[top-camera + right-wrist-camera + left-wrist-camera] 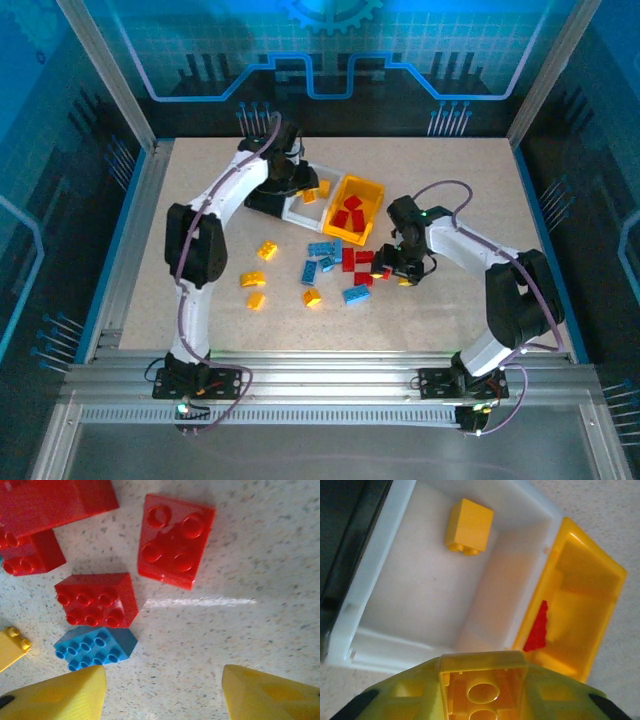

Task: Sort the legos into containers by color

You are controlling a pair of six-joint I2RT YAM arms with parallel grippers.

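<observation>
My left gripper point(482, 692) is shut on a yellow-orange lego point(482, 661) whose hollow underside faces the camera. It hangs over the near wall of the white bin point(380, 645), where another yellow lego point(469, 526) lies. In the top view this gripper point(298, 183) is over the bin row. The yellow bin point(372, 190) holds red legos point(348, 215). My right gripper point(165, 695) stands open over bare table, just short of a blue lego point(95, 647) and red legos point(95, 600) point(175, 540). Loose legos point(322, 270) lie mid-table.
The black bin point(345, 545) joins the white one on its left; the yellow bin point(600, 580) with a red lego point(537, 630) joins on its right. Yellow legos point(255, 280) lie left of the pile. The right gripper point(393, 268) sits at the pile's right edge.
</observation>
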